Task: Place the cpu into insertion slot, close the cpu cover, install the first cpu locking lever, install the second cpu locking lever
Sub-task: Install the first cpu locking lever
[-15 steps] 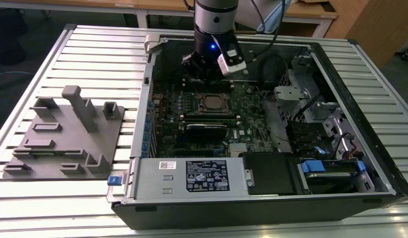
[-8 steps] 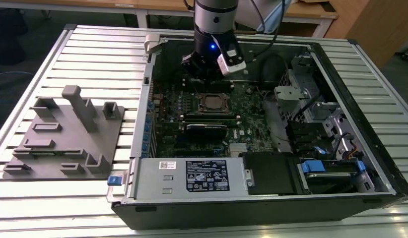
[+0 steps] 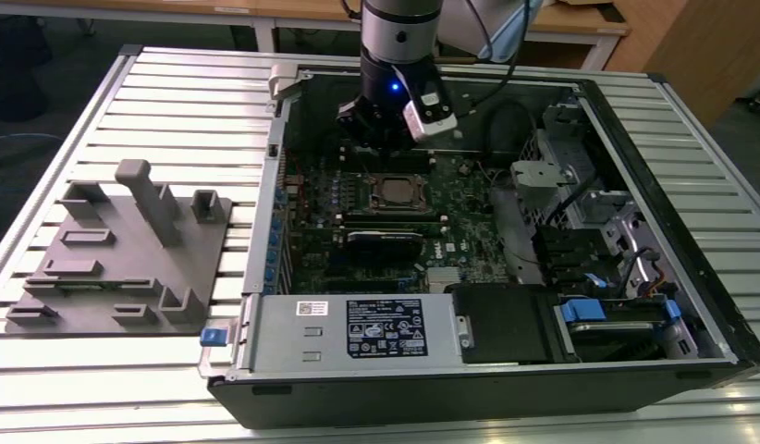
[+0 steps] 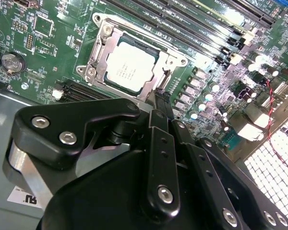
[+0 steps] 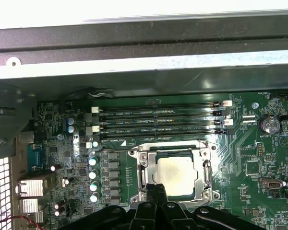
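Found cpu (image 4: 127,67) seated in slot (image 5: 134,154), middle of board (image 5: 249,143), cover (image 5: 201,177) down over it. Had gripper (image 4: 161,96) pinched shut, empty, tip at slot's edge. Looked like latching step: best pressed low, steady, off cpu.

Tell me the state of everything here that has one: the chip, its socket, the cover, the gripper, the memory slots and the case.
cpu: seated in the socket, metal top up.
insertion slot: filled by the cpu.
cpu cover: closed down over the cpu's edges.
gripper: fingers shut, tip at the socket's edge.
memory slots: mostly empty, a memory stick in one.
computer case: lying flat, side open.
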Controlling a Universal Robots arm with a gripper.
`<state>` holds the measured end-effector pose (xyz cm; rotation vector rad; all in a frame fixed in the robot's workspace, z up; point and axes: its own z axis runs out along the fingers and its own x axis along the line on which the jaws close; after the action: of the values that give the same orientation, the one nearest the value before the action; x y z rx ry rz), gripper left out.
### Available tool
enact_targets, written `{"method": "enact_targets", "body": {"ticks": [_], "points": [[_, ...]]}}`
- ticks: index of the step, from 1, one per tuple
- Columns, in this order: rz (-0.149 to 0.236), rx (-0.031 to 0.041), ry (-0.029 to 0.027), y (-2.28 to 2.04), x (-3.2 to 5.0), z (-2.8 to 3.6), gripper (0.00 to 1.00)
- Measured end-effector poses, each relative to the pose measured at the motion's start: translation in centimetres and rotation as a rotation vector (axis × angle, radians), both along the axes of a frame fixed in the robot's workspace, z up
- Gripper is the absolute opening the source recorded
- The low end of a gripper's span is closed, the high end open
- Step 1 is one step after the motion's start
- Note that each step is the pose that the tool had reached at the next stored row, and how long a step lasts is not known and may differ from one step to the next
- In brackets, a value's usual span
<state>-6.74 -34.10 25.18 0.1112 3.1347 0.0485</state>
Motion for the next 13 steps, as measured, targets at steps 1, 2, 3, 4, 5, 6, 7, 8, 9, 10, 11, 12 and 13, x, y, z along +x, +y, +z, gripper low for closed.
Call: {"method": "enact_targets", "body": {"ticks": [1, 2, 3, 4, 5, 6, 7, 8, 9, 10, 11, 12, 13], "points": [[0.0, 0.0, 0.0, 0.0, -0.01, 0.0, 0.11], [0.0, 0.0, 0.0, 0.0, -0.01, 0.0, 0.11], [0.0, 0.0, 0.0, 0.0, -0.01, 0.0, 0.11], [0.0, 0.0, 0.0001, 0.0, -0.01, 0.0, 0.11], [0.0, 0.0, 0.0, 0.0, -0.01, 0.0, 0.11], [0.0, -0.0001, 0.0001, 0.0, -0.03, 0.0, 0.11], [0.0, 0.0, 0.0001, 0.0, -0.07, 0.0, 0.11], [0.0, -0.0001, 0.0001, 0.0, -0.09, 0.0, 0.11], [0.0, -0.0001, 0.0001, 0.0, -0.1, 0.0, 0.11], [0.0, 0.0, 0.0, 0.0, -0.13, 0.0, 0.11], [0.0, -0.0001, 0.0001, 0.0, -0.15, 0.0, 0.11], [0.0, 0.0, 0.0, 0.0, -0.15, 0.0, 0.11], [0.0, 0.0, 0.0, 0.0, -0.15, 0.0, 0.11]]}}
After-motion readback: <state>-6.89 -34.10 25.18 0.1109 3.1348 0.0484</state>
